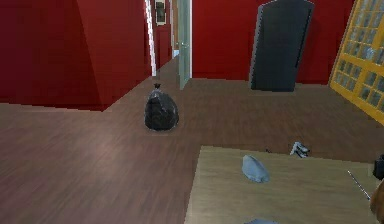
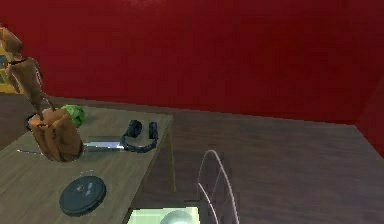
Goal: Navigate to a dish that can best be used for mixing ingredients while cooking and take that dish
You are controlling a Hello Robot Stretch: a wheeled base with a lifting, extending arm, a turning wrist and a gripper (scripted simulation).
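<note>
Pale rounded dish [image 2: 178, 215], six o'clock on the desk [image 2: 115, 168]: probably stiff, light, slippery; take its rim. Fingers' state: cannot tell.

You have a brown plank floor [image 1: 80, 160] with wood grain and a dull sheen, and plain matt red walls [image 1: 60, 50]. The black bag [image 1: 160, 108] on the floor looks like crinkled glossy plastic. The tabletop [image 2: 125, 170] is pale smooth wood; toward its far edge my brown gripper hangs beside a grey metallic blade [image 2: 100, 145]. The chair [image 2: 218, 185] is thin pale wire.
</note>
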